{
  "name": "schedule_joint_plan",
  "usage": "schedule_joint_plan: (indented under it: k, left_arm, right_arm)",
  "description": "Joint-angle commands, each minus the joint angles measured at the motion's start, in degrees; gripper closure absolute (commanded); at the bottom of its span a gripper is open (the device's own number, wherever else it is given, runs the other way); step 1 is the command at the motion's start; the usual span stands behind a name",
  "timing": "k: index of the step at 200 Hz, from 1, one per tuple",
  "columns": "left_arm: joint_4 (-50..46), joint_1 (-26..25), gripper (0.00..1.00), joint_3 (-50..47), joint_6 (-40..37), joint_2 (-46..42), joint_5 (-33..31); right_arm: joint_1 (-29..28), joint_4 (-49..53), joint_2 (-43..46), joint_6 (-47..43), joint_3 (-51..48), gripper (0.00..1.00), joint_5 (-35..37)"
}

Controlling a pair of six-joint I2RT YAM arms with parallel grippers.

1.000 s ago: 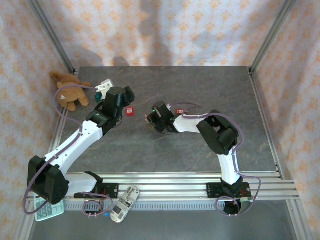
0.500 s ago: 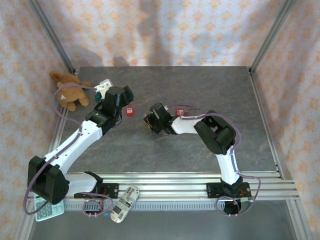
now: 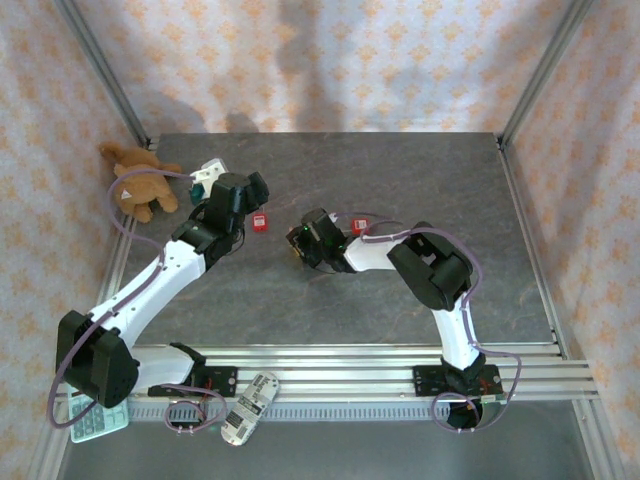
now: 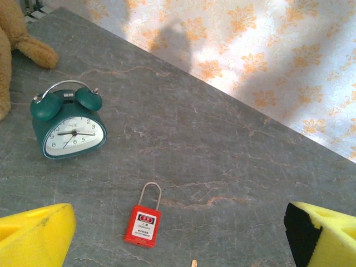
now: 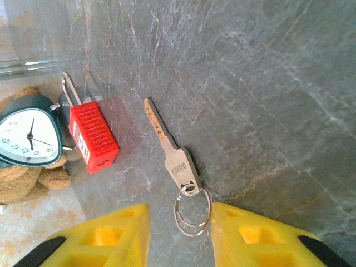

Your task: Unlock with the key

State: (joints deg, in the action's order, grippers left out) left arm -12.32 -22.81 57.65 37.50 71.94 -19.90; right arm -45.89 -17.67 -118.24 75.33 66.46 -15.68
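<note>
One flat key point(image 5: 172, 150), ribbed red padlock point(image 5: 93, 137)

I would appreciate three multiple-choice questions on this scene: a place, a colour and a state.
1. The flat silver metal key lies: A) on the grey stone table beside the red box-shaped padlock, not touching; B) inside the padlock; C) in a drawer.
2. The twin-bell alarm clock has a body that is: A) pink; B) dark green; C) orange.
3. The right end effector is: A) shut on the key; B) shut on the padlock; C) open.
Answers: 1 A, bare table separates them; 2 B, both wrist views show it; 3 C, its yellow fingers stand apart either side of the key's ring.
</note>
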Motion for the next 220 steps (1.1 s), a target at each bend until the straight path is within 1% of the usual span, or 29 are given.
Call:
schedule_joint_plan:
  k: [1, 22, 67, 82, 115, 135, 167, 220]
  left_arm:
    - [0.98, 0.57, 0.02, -0.26, -0.05, 0.55, -0.43]
    - [0.86, 0.7, 0.02, -0.22, -0.23, 0.43, -0.78]
    - [1.09, 0.82, 0.02, -0.26, -0.14, 0.46, -0.4]
    - [1.09, 0.84, 0.02, -0.24, -0.14, 0.6, -0.17]
    - [1.07, 0.88, 0.02, -0.35, -0.14, 0.41, -0.41]
    - [1.07, 0.84, 0.02, -0.38, -0.23, 0.27, -0.15]
    - [1.37, 0.85, 0.02, -0.49, -0.38, 0.37, -0.14]
    - [1.62, 0.84, 0.02, -0.69, -0.58, 0.5, 0.3]
  right_arm:
    - [-1.74, 1.57, -0.03, 3.26, -1.94, 0.65, -0.82]
    - [-1.99, 0.36, -0.03, 4.6, -2.07, 0.65, -1.79]
    - [-2.89, 3.02, 2.54, 4.89, -2.71, 0.64, -1.11]
    - [-3.32, 4.13, 3.29, 3.39, -2.52, 0.63, 0.72]
    - [-3.33, 4.88, 1.31, 2.93, -0.96, 0.63, 0.92]
    - [-2.92, 2.98, 0.49, 3.09, -1.16, 0.66, 2.04]
    - [-2.0, 1.85, -0.33, 1.71, -0.13, 0.68, 2.48]
    - [-0.87, -0.17, -0.68, 2.25, -0.98, 0.71, 3.76]
